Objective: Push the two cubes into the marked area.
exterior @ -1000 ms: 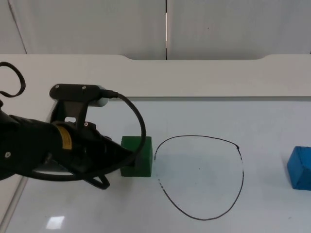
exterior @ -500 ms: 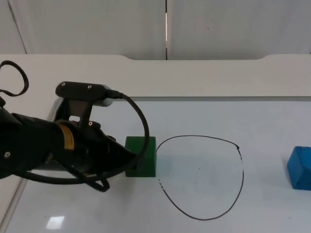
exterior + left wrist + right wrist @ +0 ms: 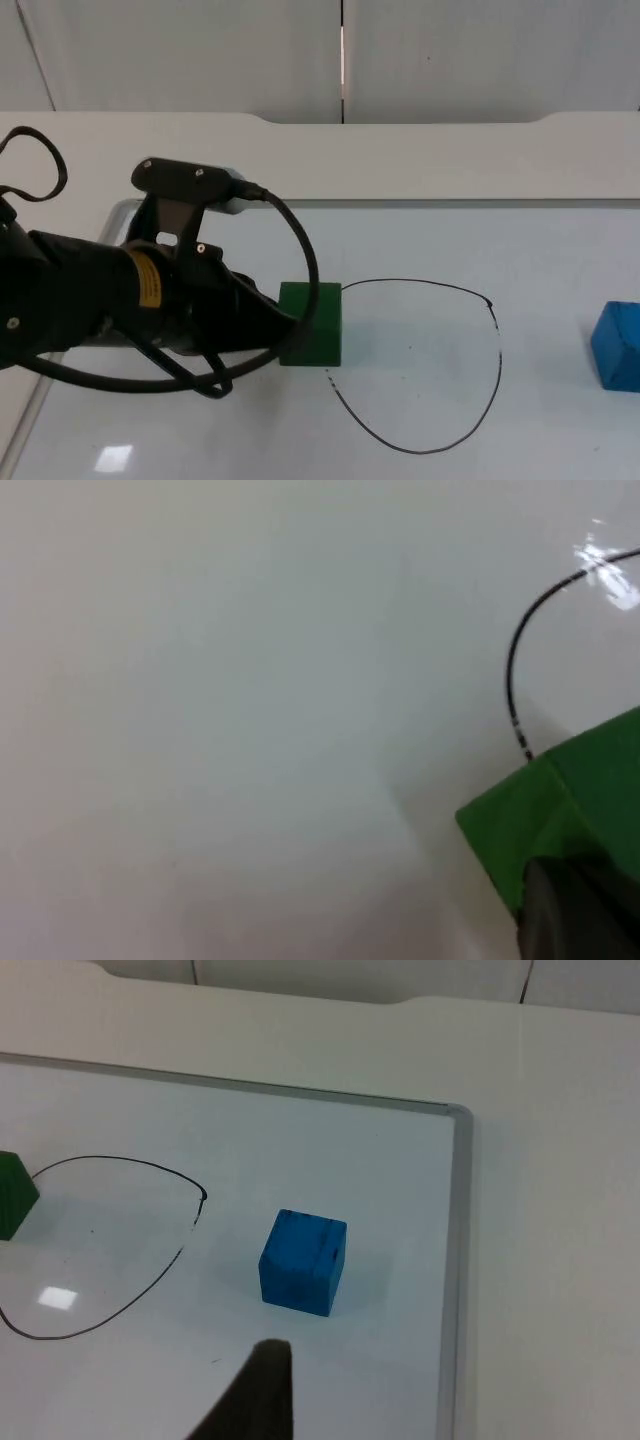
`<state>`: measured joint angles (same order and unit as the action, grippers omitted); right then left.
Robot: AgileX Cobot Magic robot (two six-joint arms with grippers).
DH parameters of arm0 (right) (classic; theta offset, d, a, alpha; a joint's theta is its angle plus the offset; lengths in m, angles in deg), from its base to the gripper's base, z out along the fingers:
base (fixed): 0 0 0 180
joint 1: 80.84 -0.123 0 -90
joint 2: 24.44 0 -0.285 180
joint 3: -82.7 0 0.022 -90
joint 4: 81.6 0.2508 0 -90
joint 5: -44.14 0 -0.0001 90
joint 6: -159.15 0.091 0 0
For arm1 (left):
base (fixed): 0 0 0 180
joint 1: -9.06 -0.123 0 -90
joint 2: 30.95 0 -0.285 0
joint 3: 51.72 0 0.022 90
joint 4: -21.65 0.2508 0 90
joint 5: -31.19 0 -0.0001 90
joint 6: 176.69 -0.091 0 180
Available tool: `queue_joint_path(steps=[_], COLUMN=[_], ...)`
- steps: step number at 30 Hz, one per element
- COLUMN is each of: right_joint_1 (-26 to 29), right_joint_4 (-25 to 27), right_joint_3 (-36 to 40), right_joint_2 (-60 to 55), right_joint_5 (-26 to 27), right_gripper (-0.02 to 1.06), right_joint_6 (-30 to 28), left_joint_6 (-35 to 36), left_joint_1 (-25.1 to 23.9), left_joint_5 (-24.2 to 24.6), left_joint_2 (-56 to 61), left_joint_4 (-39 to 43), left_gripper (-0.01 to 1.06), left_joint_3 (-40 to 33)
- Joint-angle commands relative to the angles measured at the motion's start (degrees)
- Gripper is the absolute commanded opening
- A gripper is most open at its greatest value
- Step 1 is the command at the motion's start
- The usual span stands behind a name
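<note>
A green cube (image 3: 311,322) stands on the left edge of the black marked outline (image 3: 499,360), with its right side over the line. My left gripper (image 3: 280,335) presses against the cube's left side, low over the board. In the left wrist view the gripper's black tip (image 3: 575,915) touches the green cube (image 3: 565,800), and the outline (image 3: 510,670) curves away beyond it. A blue cube (image 3: 617,343) sits far right, apart from the outline. The right wrist view shows the blue cube (image 3: 303,1262) ahead of my waiting right gripper (image 3: 255,1400), with the outline (image 3: 182,1248) and green cube (image 3: 14,1196) to the left.
The cubes rest on a whiteboard whose metal frame (image 3: 459,1260) runs just right of the blue cube. The frame's left edge (image 3: 30,405) passes under my left arm. A white table ledge (image 3: 400,155) lies behind the board.
My left arm has slid to the right and pushed the green cube from just left of the outline onto its left edge. The blue cube has not moved.
</note>
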<state>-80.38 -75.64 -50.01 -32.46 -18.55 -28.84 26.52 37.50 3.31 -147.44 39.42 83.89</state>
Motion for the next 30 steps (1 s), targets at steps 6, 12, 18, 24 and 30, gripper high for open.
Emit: queue_joint_path(steps=[6, 12, 18, 24, 30], right_joint_1=[0.42, 0.42, 0.42, 0.42, 0.42], right_joint_4=[0.22, 0.22, 0.22, 0.22, 0.22], right_joint_3=[0.29, 0.29, 0.29, 0.29, 0.29], right_joint_2=[0.23, 0.23, 0.23, 0.23, 0.23], right_joint_5=[0.65, 0.65, 0.65, 0.65, 0.65], right_gripper=[1.05, 1.05, 1.05, 1.05, 1.05], right_joint_6=[-0.12, -0.12, -0.12, -0.12, -0.12], left_joint_6=[0.71, 0.71, -0.47, -0.47, -0.47], left_joint_1=[2.17, 2.20, 2.20, 2.20, 2.20], left_joint_5=[-1.22, -1.07, -0.40, 0.06, -1.84], left_joint_2=[0.12, 0.12, -0.75, -3.26, -3.50], left_joint_4=[1.77, 1.53, 0.87, 1.24, 3.68], left_gripper=[0.00, 0.00, 0.00, 0.00, 0.00], left_joint_3=[0.80, 1.18, 2.58, 4.16, 4.16])
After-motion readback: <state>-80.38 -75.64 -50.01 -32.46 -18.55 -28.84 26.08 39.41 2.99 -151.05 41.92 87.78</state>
